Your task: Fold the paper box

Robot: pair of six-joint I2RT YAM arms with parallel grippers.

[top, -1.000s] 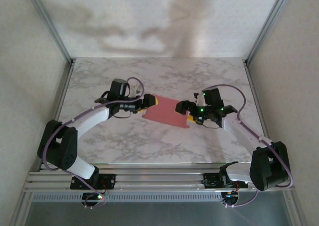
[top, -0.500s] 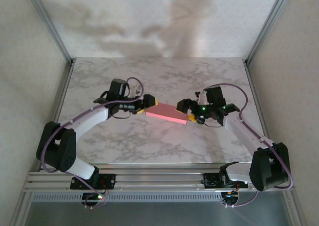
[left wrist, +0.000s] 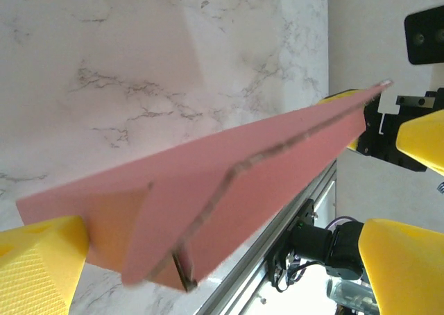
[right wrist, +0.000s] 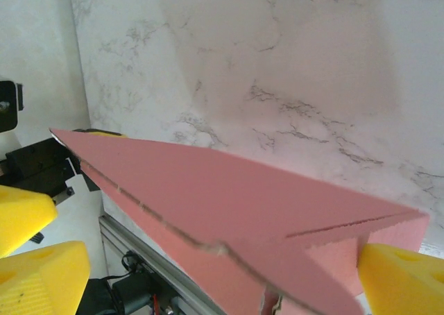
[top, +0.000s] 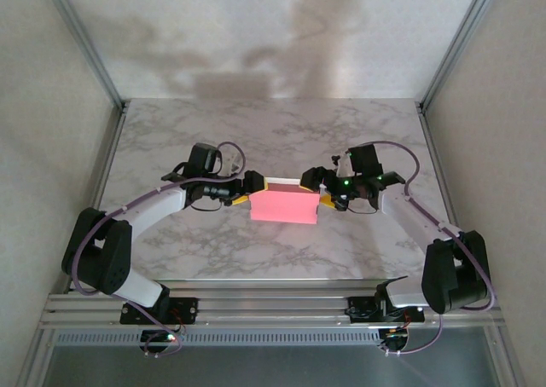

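Note:
The paper box point(top: 284, 206) is a partly opened-up pink card piece held up between my two grippers, its broad face turned toward the top camera. My left gripper point(top: 250, 189) is at its left end and my right gripper point(top: 322, 197) at its right end. In the left wrist view the box point(left wrist: 229, 176) runs away from me, its near end against one yellow finger point(left wrist: 38, 263), and my left gripper point(left wrist: 222, 277) stands wide apart. In the right wrist view the box point(right wrist: 229, 197) touches one finger point(right wrist: 402, 277) of my right gripper point(right wrist: 222, 284), which is also spread.
The marble table point(top: 281, 131) stretches behind the box. An aluminium rail point(top: 273, 306) runs along the near edge. Frame posts and white walls close in the left, right and back sides.
The box has turned from lying slanted and low to standing with its pink face up toward the camera. Both grippers have stayed about as far apart and rolled with it.

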